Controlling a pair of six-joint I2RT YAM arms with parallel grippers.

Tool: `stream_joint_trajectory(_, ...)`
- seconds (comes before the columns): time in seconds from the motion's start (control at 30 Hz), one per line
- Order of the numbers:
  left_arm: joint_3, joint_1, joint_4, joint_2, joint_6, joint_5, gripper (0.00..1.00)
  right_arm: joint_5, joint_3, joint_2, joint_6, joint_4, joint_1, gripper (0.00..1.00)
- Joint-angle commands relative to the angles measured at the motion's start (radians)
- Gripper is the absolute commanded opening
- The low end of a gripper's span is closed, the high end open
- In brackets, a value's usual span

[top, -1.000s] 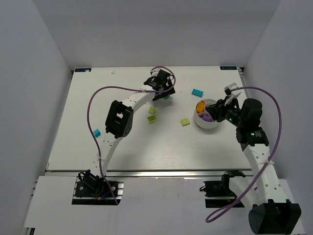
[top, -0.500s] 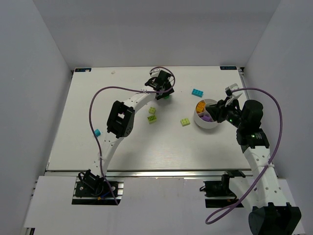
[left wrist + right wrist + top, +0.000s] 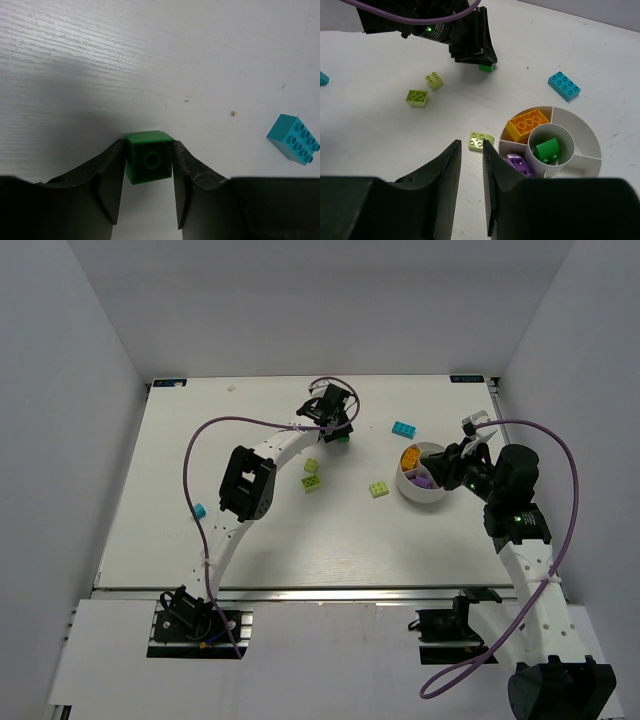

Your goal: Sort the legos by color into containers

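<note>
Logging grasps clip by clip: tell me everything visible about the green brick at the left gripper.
The green brick is a small, square, dark green block of glossy plastic. The face toward the left wrist camera shows one round ring and no studs. It sits squarely in the left gripper, whose black fingers lie against two opposite sides. It seems to rest on the white table, far middle, but I cannot tell if it is lifted. A cyan brick lies apart from it.
</note>
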Motion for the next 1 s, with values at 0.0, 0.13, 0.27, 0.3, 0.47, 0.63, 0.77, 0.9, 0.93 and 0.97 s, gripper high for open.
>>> stream_joint_trajectory(0.0,0.007,-0.004,-0.079,0.038,0.071,0.053,0.43,0.007,0.006,-0.016,0.005,0.039,-0.003,0.29)
stream_joint_trajectory(0.13,-0.023,-0.004,-0.078,0.018,0.142,0.075,0.35,0.007,0.000,-0.016,0.005,0.044,-0.002,0.29)
stream_joint_trajectory(0.27,-0.089,-0.004,0.002,-0.044,0.275,0.136,0.24,0.007,-0.004,-0.016,0.005,0.045,-0.005,0.29)
stream_joint_trajectory(0.3,-0.130,-0.004,0.019,-0.086,0.295,0.149,0.19,0.009,-0.004,-0.016,0.005,0.050,-0.003,0.29)
stream_joint_trajectory(0.47,-0.244,-0.004,0.119,-0.232,0.405,0.188,0.12,0.007,-0.007,-0.016,0.005,0.054,-0.008,0.29)
stream_joint_trajectory(0.63,-0.348,-0.024,0.177,-0.364,0.464,0.260,0.09,0.019,-0.010,-0.017,0.005,0.054,-0.013,0.29)
stream_joint_trajectory(0.77,-0.421,-0.043,0.263,-0.470,0.469,0.389,0.07,0.102,-0.012,-0.017,0.005,0.064,-0.023,0.28)
stream_joint_trajectory(0.9,-0.453,-0.066,0.338,-0.510,0.456,0.517,0.07,0.143,-0.018,-0.020,0.005,0.076,-0.028,0.26)
stream_joint_trajectory(0.93,-0.453,-0.080,0.349,-0.512,0.450,0.553,0.07,0.148,-0.021,-0.022,0.005,0.077,-0.036,0.25)
stream_joint_trajectory(0.97,-0.448,-0.080,0.384,-0.512,0.446,0.576,0.07,0.163,-0.021,-0.020,0.005,0.082,-0.036,0.25)
